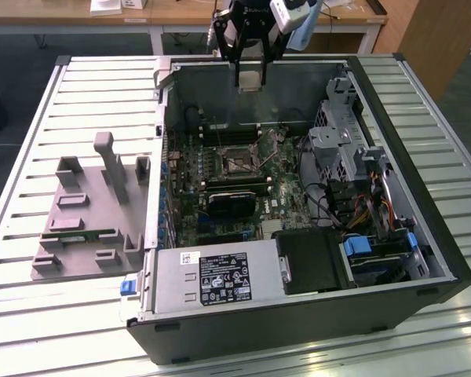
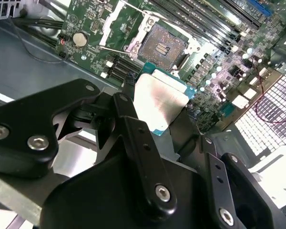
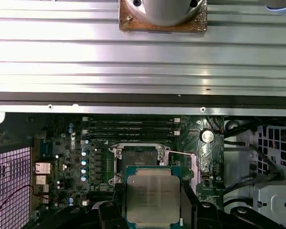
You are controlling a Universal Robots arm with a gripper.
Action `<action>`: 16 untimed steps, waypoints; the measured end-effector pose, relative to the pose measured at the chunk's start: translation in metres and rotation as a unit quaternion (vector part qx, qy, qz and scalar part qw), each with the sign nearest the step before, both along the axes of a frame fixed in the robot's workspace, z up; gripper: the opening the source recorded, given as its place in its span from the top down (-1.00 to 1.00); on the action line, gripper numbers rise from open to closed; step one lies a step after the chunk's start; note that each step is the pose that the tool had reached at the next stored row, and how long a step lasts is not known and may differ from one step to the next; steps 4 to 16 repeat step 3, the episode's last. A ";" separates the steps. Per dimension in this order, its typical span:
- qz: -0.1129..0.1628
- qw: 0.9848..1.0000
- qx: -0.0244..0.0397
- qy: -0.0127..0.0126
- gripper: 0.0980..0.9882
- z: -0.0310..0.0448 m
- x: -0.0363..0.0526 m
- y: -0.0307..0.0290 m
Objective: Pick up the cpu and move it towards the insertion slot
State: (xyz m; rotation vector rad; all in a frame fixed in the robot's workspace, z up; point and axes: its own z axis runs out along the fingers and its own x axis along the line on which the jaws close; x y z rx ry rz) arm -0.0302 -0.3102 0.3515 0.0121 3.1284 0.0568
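Observation:
My gripper [image 1: 250, 72] is shut on the cpu [image 1: 250, 79], a flat square chip with a silvery top, and holds it in the air near the far wall of the open computer case. Both wrist views show the cpu [image 2: 158, 95] [image 3: 152, 194] clamped between the black fingers [image 2: 128, 114] [image 3: 189, 207]. The insertion slot [image 1: 237, 160] is a square socket with a shiny metal frame and dark centre on the green motherboard, below the chip. In the first wrist view the chip covers the near part of the insertion slot; in the second the slot [image 2: 163, 45] [image 3: 137, 153] lies just beyond the chip's edge.
A grey tray [image 1: 78, 212] with a green memory stick [image 1: 90, 234] lies at the exterior view's left. Inside the case [image 1: 298, 314] are long memory slots [image 3: 131, 128], a black block [image 1: 231, 203], a power supply [image 1: 212, 279], a drive cage [image 1: 345, 145] and cables [image 1: 369, 208].

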 end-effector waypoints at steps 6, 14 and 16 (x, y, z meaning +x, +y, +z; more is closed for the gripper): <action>0.000 1.000 0.000 0.000 0.01 0.0000 0.0000 0.0001; 0.000 1.000 0.000 0.000 0.01 0.0000 0.0000 0.0001; 0.000 1.000 0.000 0.000 0.01 0.0000 0.0000 0.0001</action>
